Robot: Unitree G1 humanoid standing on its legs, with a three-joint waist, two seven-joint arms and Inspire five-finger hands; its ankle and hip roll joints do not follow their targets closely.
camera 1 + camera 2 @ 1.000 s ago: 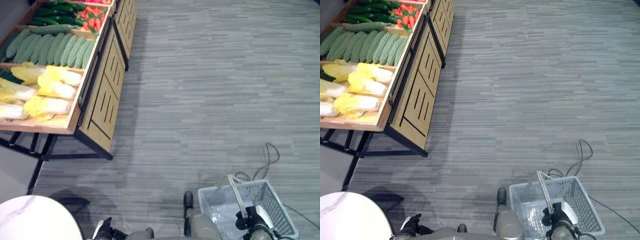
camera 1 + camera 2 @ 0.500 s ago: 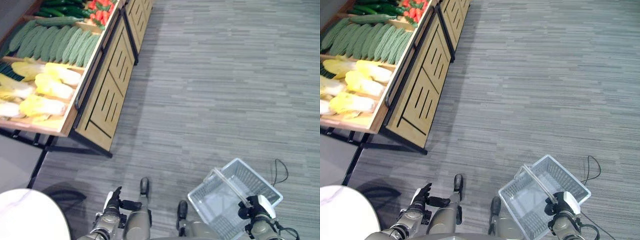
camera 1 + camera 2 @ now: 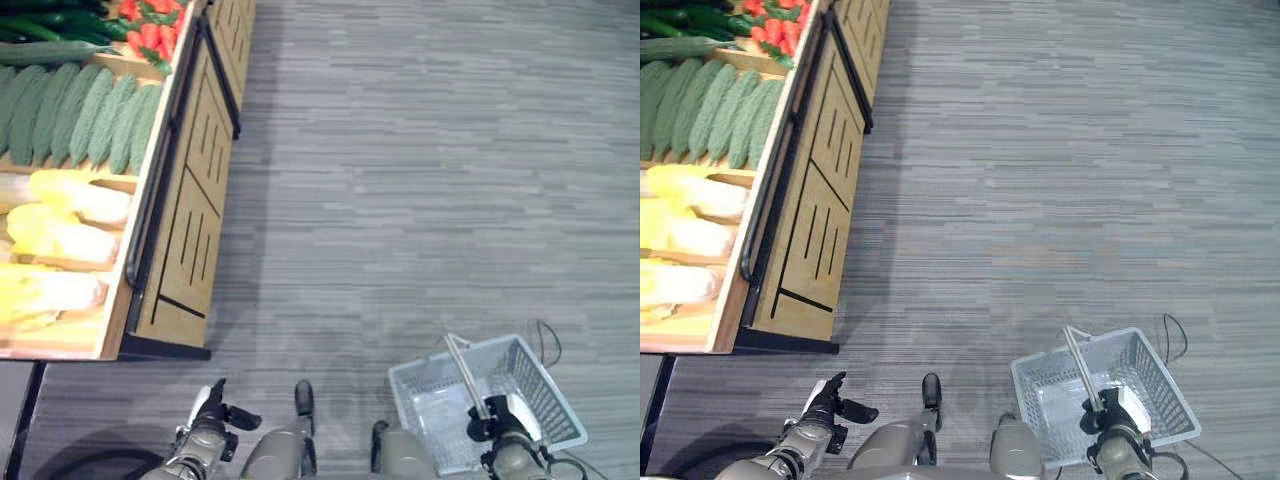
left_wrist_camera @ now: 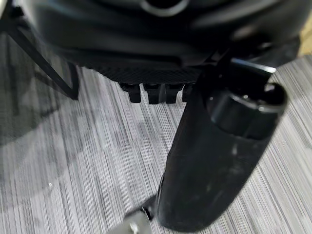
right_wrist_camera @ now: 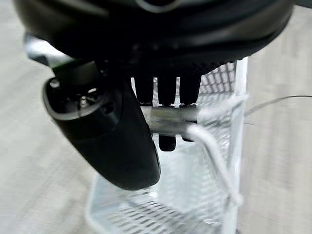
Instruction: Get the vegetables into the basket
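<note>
A light grey plastic basket (image 3: 545, 395) hangs low at my right side, with nothing visible inside it. My right hand (image 3: 492, 432) is shut on its handle (image 5: 168, 120), the fingers hooked over the bar. On the wooden stand (image 3: 185, 210) at the left lie green bumpy gourds (image 3: 85, 115), pale yellow cabbages (image 3: 65, 215), red peppers (image 3: 150, 30) and dark cucumbers (image 3: 40, 25). My left hand (image 3: 208, 428) hangs low near the stand's front corner, fingers relaxed, thumb (image 4: 219, 161) out, holding nothing.
Grey striped carpet (image 3: 420, 180) stretches ahead and to the right. The stand's slatted wooden side panel (image 3: 810, 225) and black rail (image 3: 770, 190) run along the left. A dark frame leg (image 4: 44, 68) stands close to my left hand.
The whole picture has shifted, so the camera has moved; the stand now lies further left. The basket has swung round on its handle, still in my right hand. My left hand stays low.
</note>
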